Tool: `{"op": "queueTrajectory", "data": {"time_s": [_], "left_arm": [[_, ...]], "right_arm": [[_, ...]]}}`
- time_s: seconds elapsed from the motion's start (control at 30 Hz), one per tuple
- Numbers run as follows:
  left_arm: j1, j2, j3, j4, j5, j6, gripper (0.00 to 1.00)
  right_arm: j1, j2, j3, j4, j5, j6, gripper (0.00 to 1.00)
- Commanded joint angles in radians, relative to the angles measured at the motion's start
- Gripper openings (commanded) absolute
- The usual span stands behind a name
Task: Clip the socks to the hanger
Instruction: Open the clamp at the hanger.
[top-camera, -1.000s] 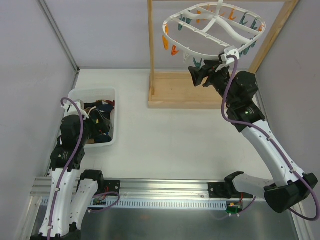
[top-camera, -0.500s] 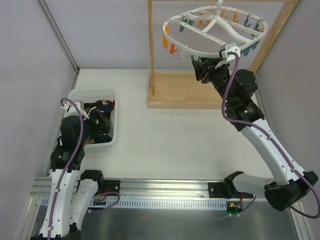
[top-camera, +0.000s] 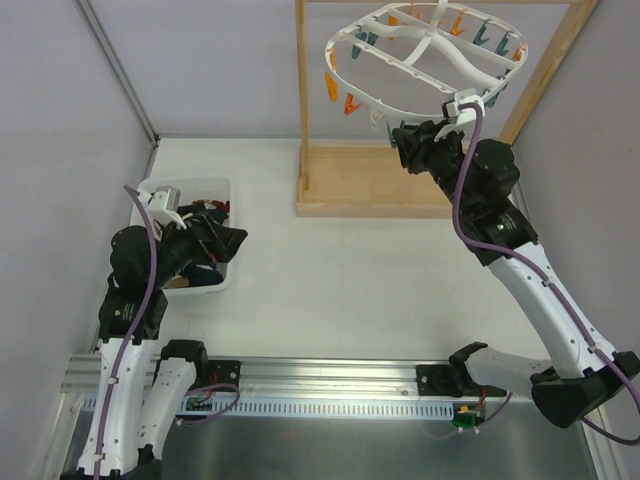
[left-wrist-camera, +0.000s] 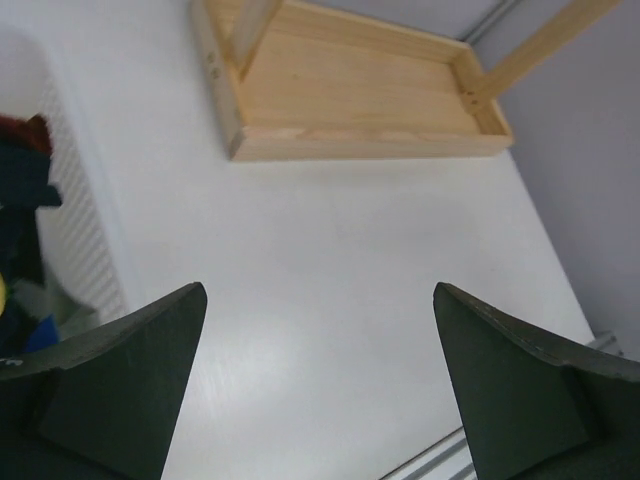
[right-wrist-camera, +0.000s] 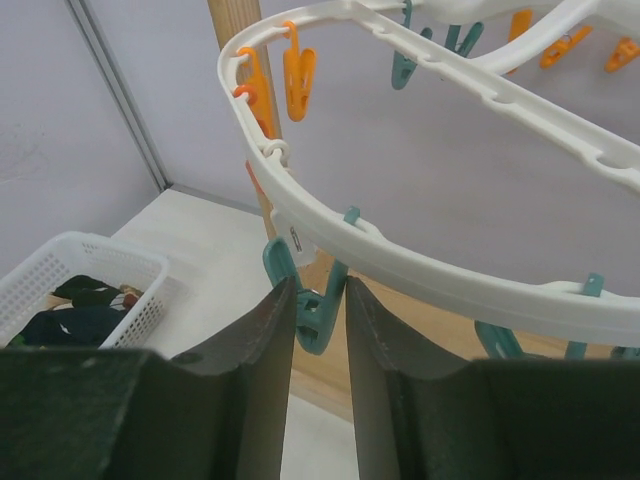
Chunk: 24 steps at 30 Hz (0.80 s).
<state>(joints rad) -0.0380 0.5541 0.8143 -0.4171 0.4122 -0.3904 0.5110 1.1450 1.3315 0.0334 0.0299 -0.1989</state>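
While my right arm is raised to the frame, right gripper (right-wrist-camera: 318, 283): jaws nearly together, clamped on a teal peg (right-wrist-camera: 312, 322) from both sides.
Teal peg: hangs between my right fingertips, tilted, its top at the white rim.
Hanger (right-wrist-camera: 430, 265): its near rim crosses just above my right fingertips. The rest of the oval runs up and away from them.
Orange pegs (right-wrist-camera: 298, 80): two hang on the rim, above and a little left of my right fingers.
Other teal pegs: more hang along the rim to the right of my grip and on the far side. I cannot count them.
Wooden stand (top-camera: 370, 180): its post rises behind the rim, past my right fingers.
Left gripper (left-wrist-camera: 318, 290): jaws wide apart, nothing between them.
Table (left-wrist-camera: 330, 250): bare white surface directly below my open left jaws.
Basket (left-wrist-camera: 75, 250): white mesh wall just beside my left gripper's left finger.
Socks (left-wrist-camera: 20, 180): dark heap inside the basket, left of my left gripper. They are far below and left of my right gripper.
Stand base: well ahead of my left fingertips, across the table.
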Motion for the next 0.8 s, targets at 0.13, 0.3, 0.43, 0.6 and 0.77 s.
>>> {"op": "queueTrajectory", "data": {"time_s": [0.13,0.3,0.43,0.6,0.77], "left_arm": [[-0.158,0.18,0.121,0.512,0.164,-0.196,0.96],[-0.404,0.421,0.27,0.676,0.045,-0.137,0.91],[-0.502,0.61,0.419,0.793,0.045,-0.15,0.84],[-0.572,0.82,0.601,0.856,-0.035,-0.124,0.81],[-0.605,0.954,0.729,0.903,-0.044,-0.139,0.81]], "right_arm": [[-0.046,-0.021,0.032,-0.01,-0.021,0.058,0.29],[-0.078,-0.025,0.023,-0.007,-0.064,0.082,0.29],[-0.095,-0.034,0.018,-0.003,-0.081,0.084,0.28],[-0.112,-0.047,0.012,0.0,-0.105,0.092,0.26],[-0.117,-0.05,0.008,0.011,-0.13,0.114,0.26]]}}
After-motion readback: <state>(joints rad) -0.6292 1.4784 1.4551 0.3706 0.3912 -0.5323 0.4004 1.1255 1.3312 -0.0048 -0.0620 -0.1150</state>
